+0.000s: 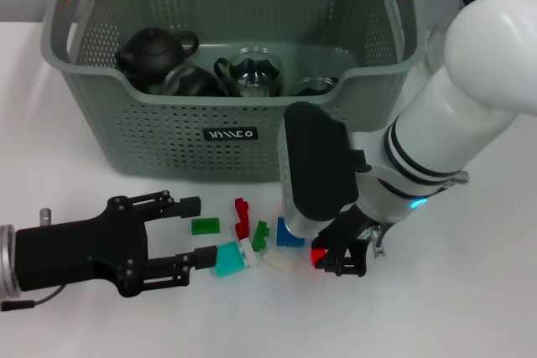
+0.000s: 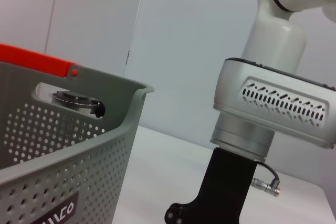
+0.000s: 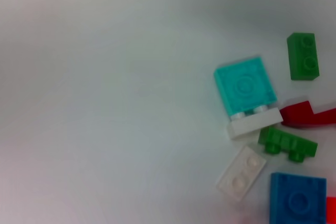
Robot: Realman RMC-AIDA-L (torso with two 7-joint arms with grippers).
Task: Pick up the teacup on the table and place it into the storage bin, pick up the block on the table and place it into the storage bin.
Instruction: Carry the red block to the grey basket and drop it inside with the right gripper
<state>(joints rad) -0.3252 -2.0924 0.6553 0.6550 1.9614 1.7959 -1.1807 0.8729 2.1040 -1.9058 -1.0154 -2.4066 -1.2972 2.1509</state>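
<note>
Right tool [image 1: 340, 259] is down at the counter [image 1: 470, 308] in front of the storage bin [image 1: 126, 136], its black fingers closed on a small red block [image 1: 318, 256]; only one corner of that block shows to me, so I cannot give its long axis. My left tool [image 1: 195, 232] is held well above the counter with its fingers pointing toward my right side and spread apart. The lower finger tip only appears next to a turquoise block [image 1: 227, 259] from the head view, which has a white piece [image 1: 247, 255] attached on its far side; the finger is well above it and does not touch it.

Between the two tools the loose bricks lie close together: a flat green one [image 1: 205, 225], a red one [image 1: 242, 215] with its long axis running toward the bin, a second green one [image 1: 261, 235], a blue one [image 1: 289, 235] and a pale plate [image 1: 280, 259]. In the right wrist view the same cluster crowds one side and the rest of the counter is bare white.

The bin stands at the back of the counter, its long side with the black label [image 1: 232, 134] facing me, orange handle ends at both top corners. Inside I see a dark teapot [image 1: 153, 52] and a glass cup [image 1: 253, 71]. Open counter runs to my left and along the near edge.
</note>
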